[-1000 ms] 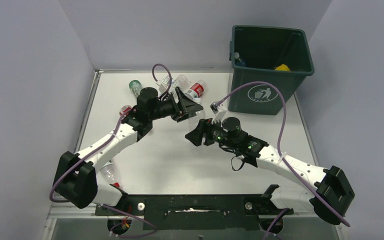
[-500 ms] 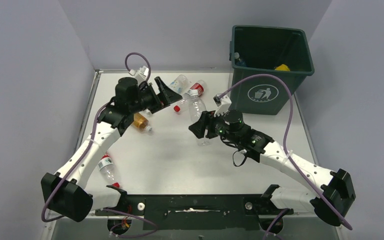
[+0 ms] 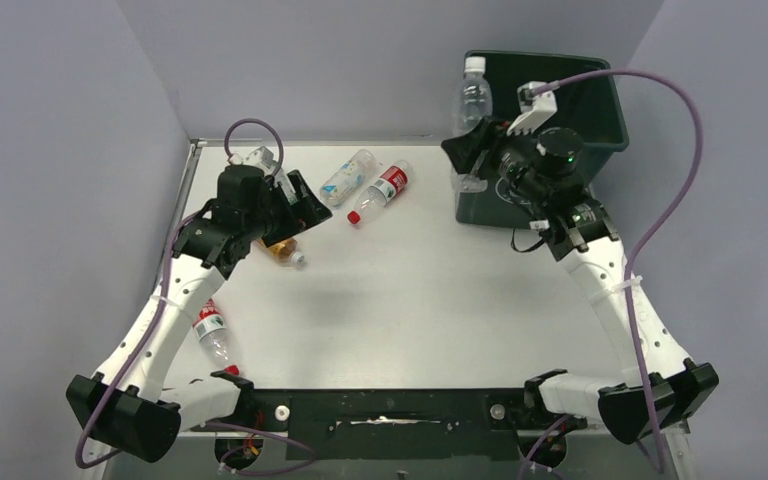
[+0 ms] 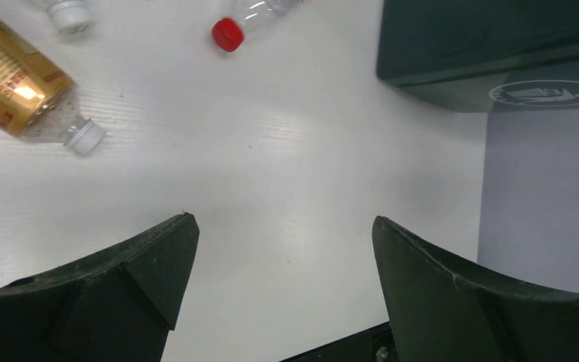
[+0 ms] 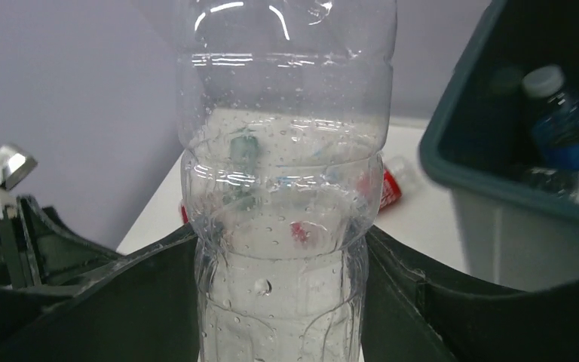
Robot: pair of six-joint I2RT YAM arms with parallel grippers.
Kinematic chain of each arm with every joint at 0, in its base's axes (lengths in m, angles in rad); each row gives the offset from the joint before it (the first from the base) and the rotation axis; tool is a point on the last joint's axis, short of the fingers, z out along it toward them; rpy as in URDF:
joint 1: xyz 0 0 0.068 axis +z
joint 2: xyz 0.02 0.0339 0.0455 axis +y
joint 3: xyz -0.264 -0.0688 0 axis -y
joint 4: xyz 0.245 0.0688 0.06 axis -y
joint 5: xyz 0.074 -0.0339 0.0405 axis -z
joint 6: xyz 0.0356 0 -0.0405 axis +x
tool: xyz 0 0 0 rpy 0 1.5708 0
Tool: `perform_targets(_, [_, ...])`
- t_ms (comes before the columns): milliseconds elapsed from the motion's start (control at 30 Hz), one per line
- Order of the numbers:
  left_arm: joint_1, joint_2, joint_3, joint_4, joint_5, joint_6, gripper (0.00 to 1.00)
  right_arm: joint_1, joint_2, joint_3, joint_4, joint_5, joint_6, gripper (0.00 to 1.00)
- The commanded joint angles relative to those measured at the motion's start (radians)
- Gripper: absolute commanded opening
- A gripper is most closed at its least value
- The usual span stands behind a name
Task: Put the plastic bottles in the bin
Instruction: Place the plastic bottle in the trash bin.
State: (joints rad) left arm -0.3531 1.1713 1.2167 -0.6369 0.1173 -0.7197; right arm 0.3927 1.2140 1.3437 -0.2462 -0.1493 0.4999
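our right gripper (image 3: 470, 155) pinches a clear bottle (image 3: 472, 95), upright, at the left rim of the bin (image 3: 600, 100). our left gripper (image 4: 283, 226) stands spread and empty, well left of the bin, near an amber bottle (image 3: 282, 250).

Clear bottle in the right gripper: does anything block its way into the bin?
Nothing visible does. The clear bottle, upright in the right gripper, is raised beside the left rim of the bin, whose top is open.
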Motion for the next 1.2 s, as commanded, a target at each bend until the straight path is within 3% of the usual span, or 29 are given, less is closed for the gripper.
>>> perform_targets(0, [0.012,-0.042,0.028,-0.087,-0.103,0.031,0.87,-0.155,0.071,0.154,-0.003,-0.143,-0.040,0.61])
perform_targets(300, [0.023,-0.075,0.041,-0.190,-0.233,0.036,0.87,-0.443,0.307,0.418,0.081,-0.356,0.081,0.61])
perform_targets(567, [0.035,-0.112,-0.002,-0.211,-0.257,0.019,0.88,-0.529,0.486,0.626,0.010,-0.389,0.044,0.67])
perform_targets(667, [0.040,-0.115,0.005,-0.244,-0.290,0.007,0.88,-0.546,0.517,0.648,-0.013,-0.389,0.033,0.75])
perform_targets(800, [0.047,-0.097,0.029,-0.339,-0.383,-0.037,0.90,-0.552,0.521,0.659,-0.059,-0.359,0.004,0.99])
perform_targets(1167, [0.126,0.001,0.001,-0.584,-0.674,-0.240,0.95,-0.556,0.345,0.518,-0.108,-0.316,-0.034,0.98])
